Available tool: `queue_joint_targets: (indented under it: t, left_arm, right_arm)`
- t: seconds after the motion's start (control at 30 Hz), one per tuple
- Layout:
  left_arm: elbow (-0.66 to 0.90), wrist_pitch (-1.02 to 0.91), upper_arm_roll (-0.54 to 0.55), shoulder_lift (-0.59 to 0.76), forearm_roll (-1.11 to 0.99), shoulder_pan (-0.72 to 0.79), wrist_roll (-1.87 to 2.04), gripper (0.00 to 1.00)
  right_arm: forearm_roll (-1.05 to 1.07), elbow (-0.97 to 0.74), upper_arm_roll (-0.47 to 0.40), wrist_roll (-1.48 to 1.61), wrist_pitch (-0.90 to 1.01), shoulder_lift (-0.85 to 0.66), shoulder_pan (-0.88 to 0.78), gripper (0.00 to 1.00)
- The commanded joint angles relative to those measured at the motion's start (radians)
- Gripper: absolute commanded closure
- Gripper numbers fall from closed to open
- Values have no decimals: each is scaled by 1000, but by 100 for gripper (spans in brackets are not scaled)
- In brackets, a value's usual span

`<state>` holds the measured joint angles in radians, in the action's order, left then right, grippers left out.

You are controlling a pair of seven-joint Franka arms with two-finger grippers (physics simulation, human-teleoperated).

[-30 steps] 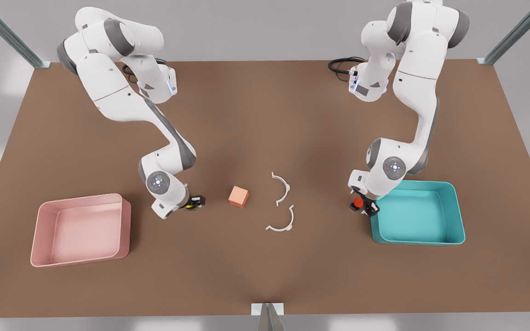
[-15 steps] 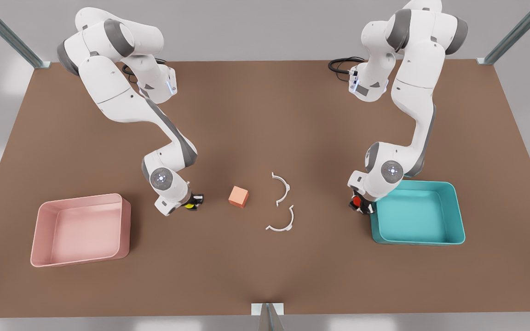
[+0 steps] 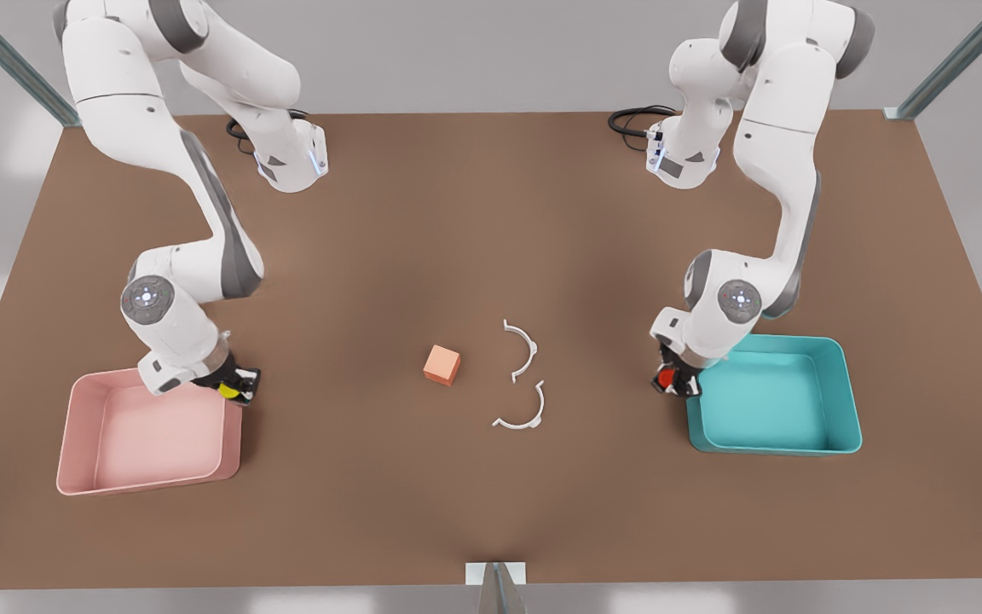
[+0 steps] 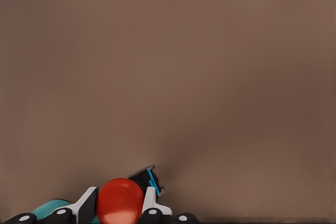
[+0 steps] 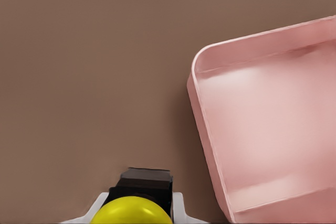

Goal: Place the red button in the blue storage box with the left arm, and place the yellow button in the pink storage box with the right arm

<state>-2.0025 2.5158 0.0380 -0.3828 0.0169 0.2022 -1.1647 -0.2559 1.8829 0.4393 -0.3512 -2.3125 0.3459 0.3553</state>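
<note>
Red button [image 3: 666, 376] sits clamped in the left hand [image 3: 672, 381], just beside the blue storage box [image 3: 840, 401] at its rim on the front view's left. Clamped in the right hand [image 3: 233, 386], the yellow button [image 3: 227, 390] hangs at a far corner of the pink storage box [image 3: 82, 452]. Between the boxes, on the brown bench [image 3: 474, 222], lies an orange-pink cube [image 3: 441, 365].

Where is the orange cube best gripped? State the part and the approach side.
Come from above and close the claw on two opposite side faces of the orange cube: it sits flat, its sides bare, apart from the white arcs.
</note>
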Motion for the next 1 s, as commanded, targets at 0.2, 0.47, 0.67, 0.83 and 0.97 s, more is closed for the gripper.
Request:
queue_joint_targets:
  t: [0.2, 0.47, 0.67, 0.83, 0.97]
  left_arm:
    - [57, -249, -59, 113, 0, -26, -118, 47]
    - [136, -255, -66, 44, 14, -191, -349, 35]
    - [168, -348, -67, 70, 181, -216, 53, 0]
    - [590, -844, -61, 96, 112, -168, 1005, 0]
    - [565, -862, -61, 254, -9, -105, 1324, 0]
  right_arm:
    - [1, -140, -2, 690, 2, 172, 175, 45]
    - [3, -416, -7, 824, 125, 370, 177, 27]
    - [-5, -429, 25, 693, 246, 305, 137, 9]
    - [18, -531, 174, 267, 680, -93, 56, 0]
    - [165, -429, -412, 321, 705, -228, -443, 0]
